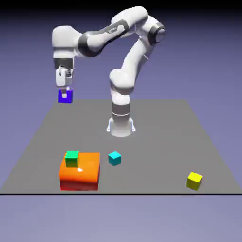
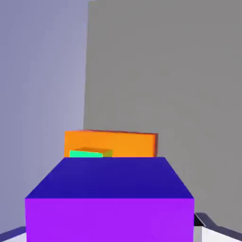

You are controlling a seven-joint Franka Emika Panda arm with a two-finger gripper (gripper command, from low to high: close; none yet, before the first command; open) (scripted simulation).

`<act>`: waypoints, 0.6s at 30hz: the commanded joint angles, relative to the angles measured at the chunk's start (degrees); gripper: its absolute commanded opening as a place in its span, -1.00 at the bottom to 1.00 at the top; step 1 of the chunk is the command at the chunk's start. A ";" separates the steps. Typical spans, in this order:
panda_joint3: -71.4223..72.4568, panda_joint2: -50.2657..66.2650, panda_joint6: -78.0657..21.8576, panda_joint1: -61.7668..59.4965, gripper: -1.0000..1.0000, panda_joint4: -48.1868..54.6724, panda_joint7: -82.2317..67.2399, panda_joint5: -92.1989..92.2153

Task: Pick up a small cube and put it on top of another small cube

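The small blue-violet cube is clamped in the tool, right between its two fingertips, and is held up in the air, well above the worktop. In the hand view the cube sits directly ahead of the tool, large enough to hide most of the fingertips, with its faces level in that view.

Further out from the tool, and lower down, a green cube rests on top of an orange block with a rounded top. In the hand view, both show just past the far edge of the held cube, which partly covers them. A cyan cube lies on the worktop below the tool's level, near the orange block and towards the exterior view's right from it. Farthest from the tool, a yellow cube lies near the worktop's front edge, well apart from the others.
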 commanded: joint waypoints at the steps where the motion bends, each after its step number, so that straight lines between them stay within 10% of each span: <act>1: 1.31 -2.08 -1.69 -1.85 -1.00 0.54 1.92 1.78; 18: 23.66 -37.38 -29.74 -33.25 -1.00 9.68 33.58 34.61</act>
